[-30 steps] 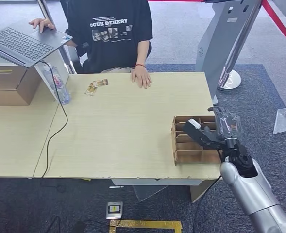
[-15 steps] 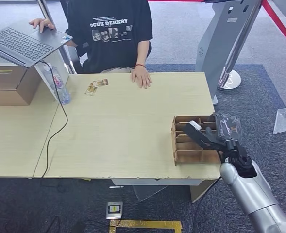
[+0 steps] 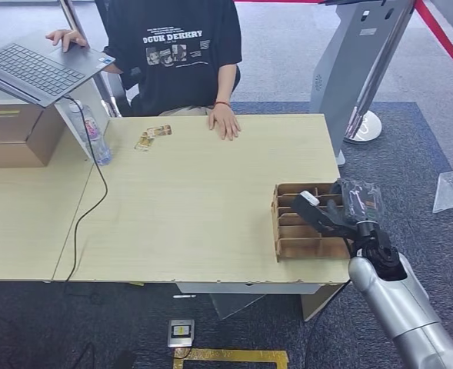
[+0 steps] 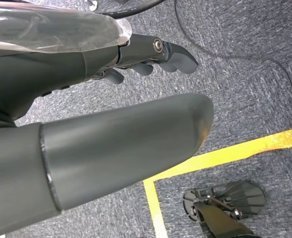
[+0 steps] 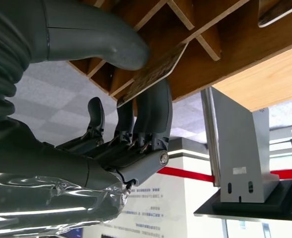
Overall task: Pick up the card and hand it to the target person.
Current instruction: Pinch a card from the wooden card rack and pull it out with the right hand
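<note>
card: a card (image 5: 151, 74) is pinched between the right hand's thumb and fingers (image 5: 155, 111), at the slotted box; its long axis runs slantwise along a divider, free end pointing out of the slot toward the box's far part.
box: the brown cardboard box (image 3: 293, 223) with slots sits at the table's near right corner, close to both edges.
room: wide bare tabletop (image 3: 201, 200) lies between the box and the person (image 3: 177, 54) seated at the far side; their hand (image 3: 224, 121) rests flat on the far edge.
other cards: two small cards (image 3: 152, 136) lie near the far edge, well apart from the box.
right hand (image 3: 337, 211): reaches over the box from the right, thumb above the card, fingers beneath.
left hand (image 4: 110, 89): hangs over grey carpet, fingers apart, holding nothing.
</note>
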Controlling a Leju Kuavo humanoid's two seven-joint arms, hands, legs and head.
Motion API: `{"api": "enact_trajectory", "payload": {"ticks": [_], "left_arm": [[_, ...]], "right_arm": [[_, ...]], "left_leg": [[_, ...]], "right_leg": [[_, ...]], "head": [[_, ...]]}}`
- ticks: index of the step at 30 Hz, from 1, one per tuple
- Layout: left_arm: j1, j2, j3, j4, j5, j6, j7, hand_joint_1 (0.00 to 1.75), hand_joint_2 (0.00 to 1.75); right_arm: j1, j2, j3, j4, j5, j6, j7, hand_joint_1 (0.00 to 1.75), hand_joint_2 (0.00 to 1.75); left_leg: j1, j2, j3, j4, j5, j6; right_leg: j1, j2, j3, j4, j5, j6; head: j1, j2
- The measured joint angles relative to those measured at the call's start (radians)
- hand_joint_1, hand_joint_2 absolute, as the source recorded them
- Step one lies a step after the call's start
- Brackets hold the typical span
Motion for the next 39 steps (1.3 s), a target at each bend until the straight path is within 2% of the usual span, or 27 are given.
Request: {"api": "enact_trajectory", "payload": {"ticks": [2, 6, 10, 21, 27, 33, 39], "left_arm": [[0.0, 0.0, 0.0, 0.0, 0.0, 0.0, 0.0, 0.0, 0.0], [0.0, 0.0, 0.0, 0.0, 0.0, -0.001, 0.0, 0.0, 0.0], [0.0, 0.0, 0.0, 0.0, 0.0, -0.001, 0.0, 0.0, 0.0], [0.001, -0.003, 0.0, 0.0, 0.001, -0.001, 0.0, 0.0, 0.0], [0.001, -0.004, 0.0, 0.0, 0.002, -0.001, -0.002, 0.0, 0.0], [0.003, -0.004, 0.0, 0.0, 0.007, -0.001, -0.012, 0.0, 0.0], [0.004, -0.002, 0.0, 0.0, 0.009, -0.004, -0.023, 0.0, 0.0]], "right_arm": [[-0.003, 0.0, 0.0, 0.0, 0.0, 0.0, 0.0, 1.3, 1.75], [-0.012, 0.0, 0.0, 0.0, 0.001, 0.004, 0.0, 1.61, 1.75], [-0.028, 0.0, 0.001, 0.0, 0.003, 0.013, -0.002, 1.72, 1.75], [-0.061, -0.007, 0.003, -0.004, -0.026, 0.06, -0.009, 1.74, 1.75], [-0.099, -0.028, 0.006, -0.015, -0.091, 0.12, -0.032, 1.73, 1.75], [-0.173, -0.077, 0.013, -0.031, -0.213, 0.234, -0.099, 1.75, 1.75], [-0.277, -0.162, 0.041, -0.062, -0.318, 0.355, -0.15, 1.75, 1.75]], "left_leg": [[0.0, 0.0, 0.0, 0.0, 0.0, 0.0], [0.0, 0.0, 0.0, 0.0, 0.0, 0.0], [0.0, 0.0, 0.0, 0.0, 0.0, 0.0], [0.0, 0.0, 0.0, 0.0, 0.0, 0.0], [0.0, 0.0, 0.001, 0.0, 0.0, 0.0], [0.0, 0.0, 0.001, 0.001, 0.0, 0.0], [0.0, 0.0, 0.001, 0.001, 0.0, 0.0]], "right_leg": [[0.0, 0.0, 0.0, 0.0, 0.0, 0.0], [0.0, 0.0, 0.0, 0.0, 0.0, 0.0], [0.0, 0.0, 0.0, 0.0, 0.0, 0.0], [0.0, 0.0, 0.0, 0.0, 0.0, 0.0], [0.0, 0.001, 0.0, 0.0, 0.0, 0.0], [0.0, 0.001, 0.0, 0.0, 0.001, 0.0], [0.0, 0.0, 0.0, 0.0, 0.001, 0.0]], "head": [[0.0, 0.0], [0.0, 0.0], [0.0, 0.0], [0.0, 0.0], [0.0, 0.0], [0.0, 0.0], [0.0, 0.0]]}}
